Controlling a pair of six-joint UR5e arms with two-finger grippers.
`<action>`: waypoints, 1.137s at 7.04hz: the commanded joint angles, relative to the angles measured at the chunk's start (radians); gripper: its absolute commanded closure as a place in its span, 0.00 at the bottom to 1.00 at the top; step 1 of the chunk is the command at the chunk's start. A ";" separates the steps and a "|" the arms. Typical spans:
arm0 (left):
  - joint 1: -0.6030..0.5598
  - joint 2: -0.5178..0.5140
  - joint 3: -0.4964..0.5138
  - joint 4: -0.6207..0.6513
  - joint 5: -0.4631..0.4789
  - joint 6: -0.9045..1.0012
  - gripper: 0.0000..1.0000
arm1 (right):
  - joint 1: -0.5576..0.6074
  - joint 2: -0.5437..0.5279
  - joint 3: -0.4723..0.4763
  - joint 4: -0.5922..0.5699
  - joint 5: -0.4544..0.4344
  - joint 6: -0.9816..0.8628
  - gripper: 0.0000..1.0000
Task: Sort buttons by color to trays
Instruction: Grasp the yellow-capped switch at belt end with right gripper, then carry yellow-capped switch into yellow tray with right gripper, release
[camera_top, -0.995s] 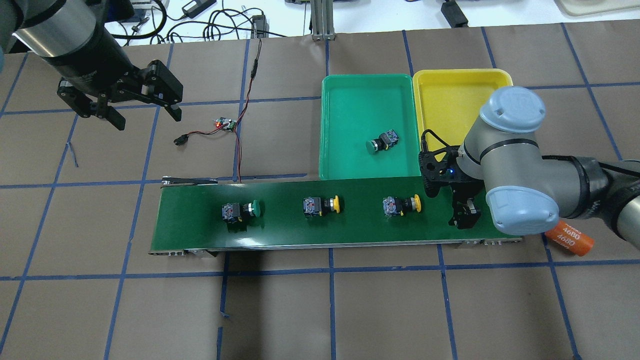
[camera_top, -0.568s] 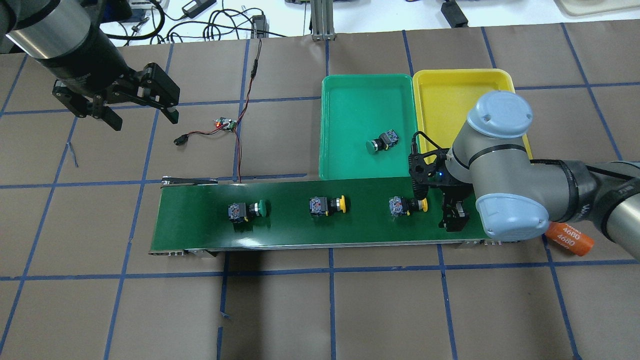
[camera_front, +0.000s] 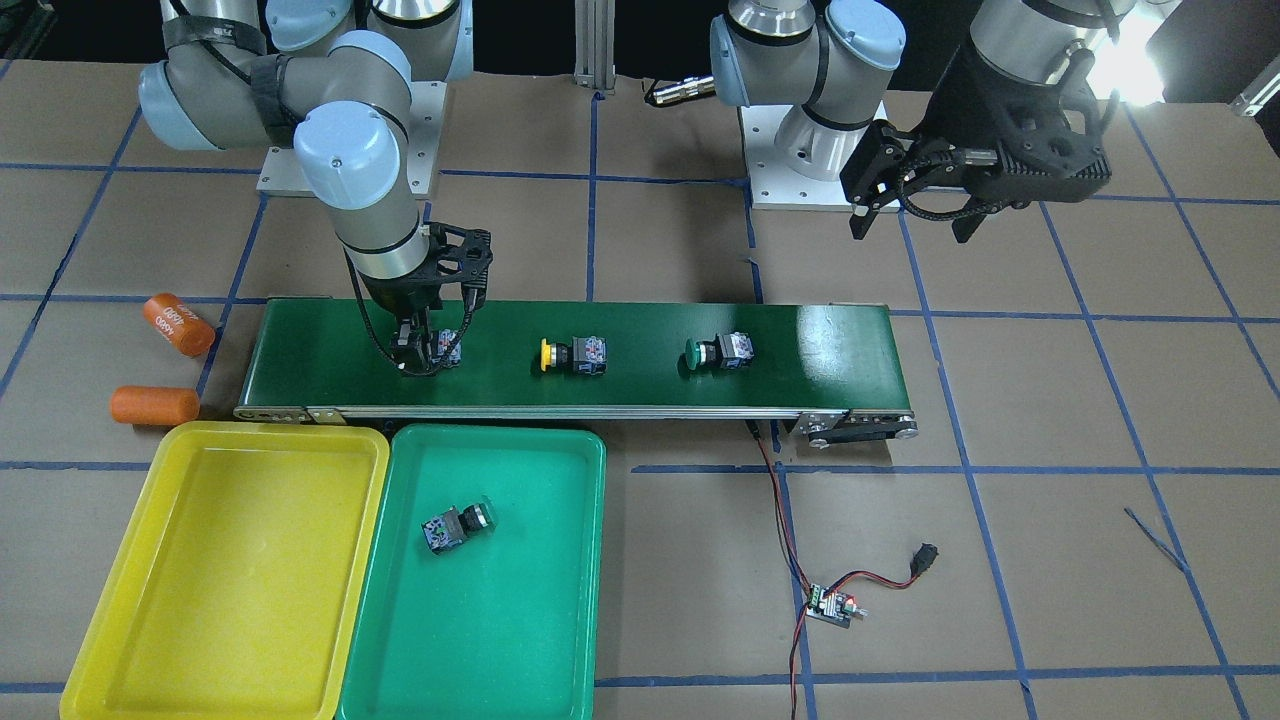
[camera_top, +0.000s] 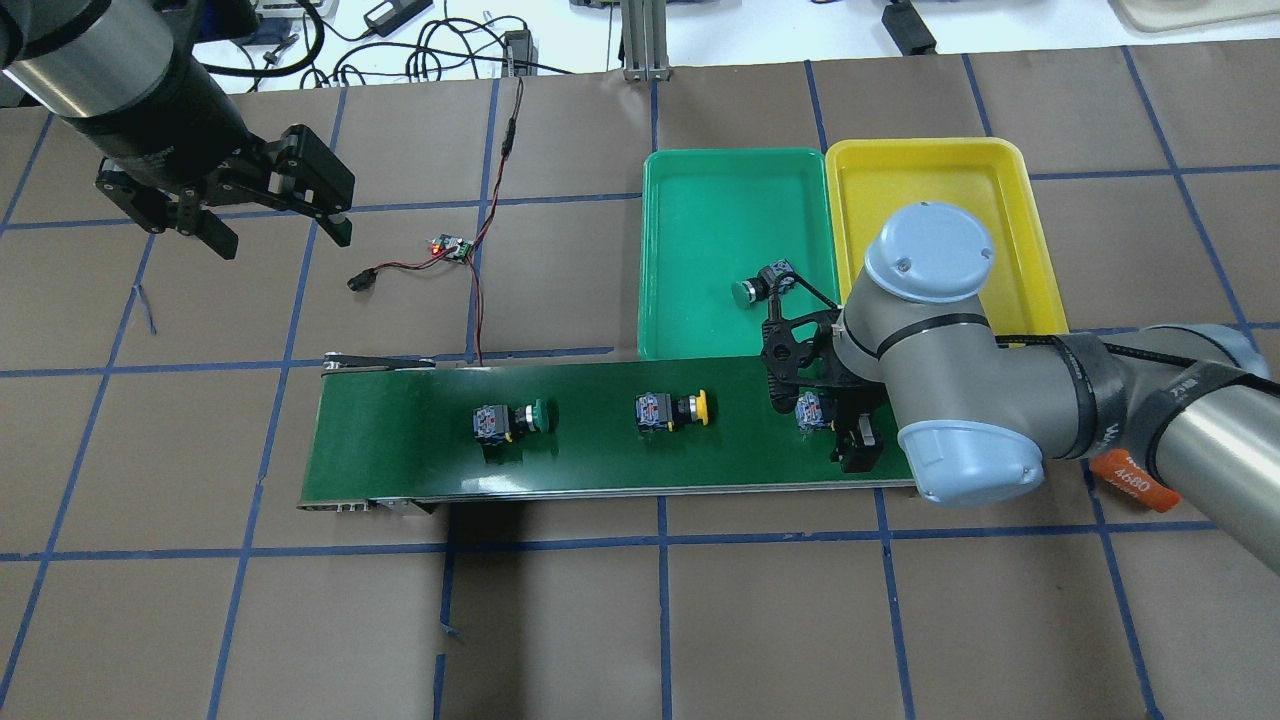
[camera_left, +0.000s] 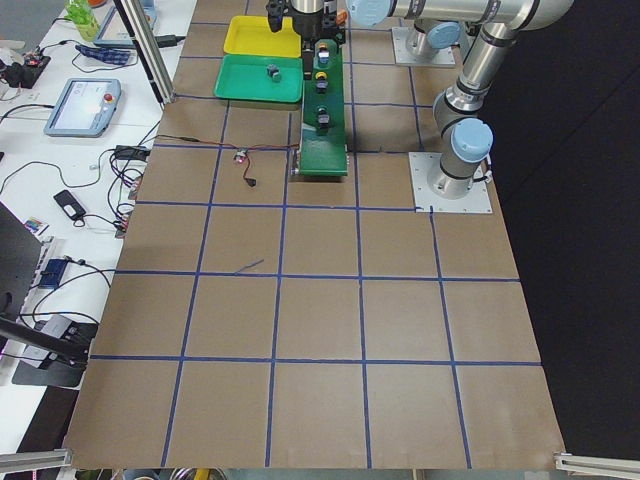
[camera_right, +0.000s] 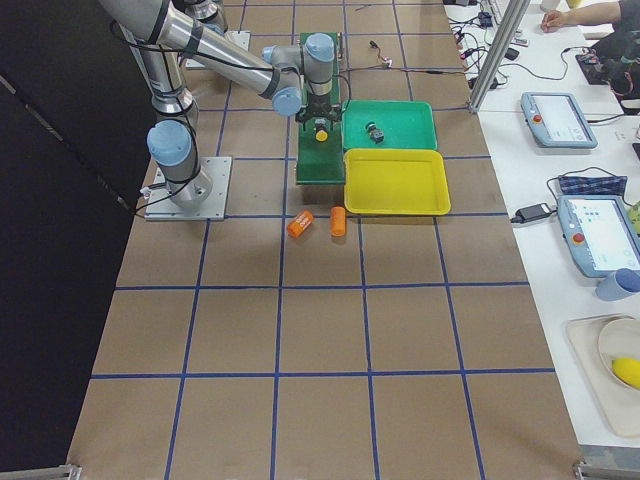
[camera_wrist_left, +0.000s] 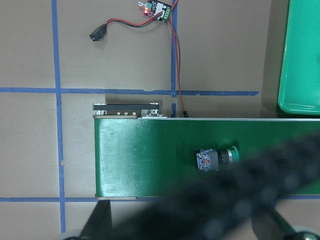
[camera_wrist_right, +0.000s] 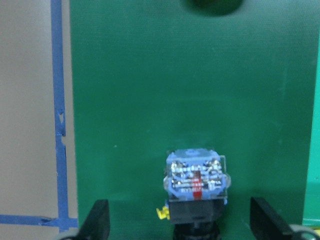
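Since the trays sit right at the far edge of its right end, the long dark green belt (camera_top: 400, 440) across the table (camera_top: 640, 620) seems laid out so that a button lifted there needs only a short carry. The green tray (camera_top: 720, 200) lies on the left and the yellow tray (camera_top: 930, 180) just beside it on the right, their long sides touching. The yellow one holds nothing yet.

The right arm reaches over the belt's right end, with the right end effector (camera_front: 418, 352) pointing straight down. Its jaws are spread wide, one finger on each side of the rightmost yellow button (camera_wrist_right: 197, 182). The wrist view shows a gap on both sides, so it looks lined up for a grip that has not yet closed.

The left end effector (camera_top: 280, 225) hangs with jaws wide and empty over bare table at the far left. It is well apart from the belt, probably parked out of the way.

A second yellow button (camera_top: 672, 411) lies on its side mid-belt, and a green button (camera_top: 510, 420) lies further left. Another green button (camera_top: 762, 283) already rests in the green tray, near its right wall.
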 joint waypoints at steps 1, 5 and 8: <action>0.000 -0.004 0.001 0.004 -0.003 0.000 0.00 | 0.006 0.003 -0.002 -0.010 -0.005 -0.004 0.30; 0.000 -0.005 0.001 0.004 -0.005 0.000 0.00 | -0.016 0.005 -0.071 -0.017 -0.013 -0.007 0.75; 0.002 -0.010 0.007 0.004 -0.002 0.003 0.00 | -0.130 0.228 -0.368 0.007 -0.063 -0.062 0.74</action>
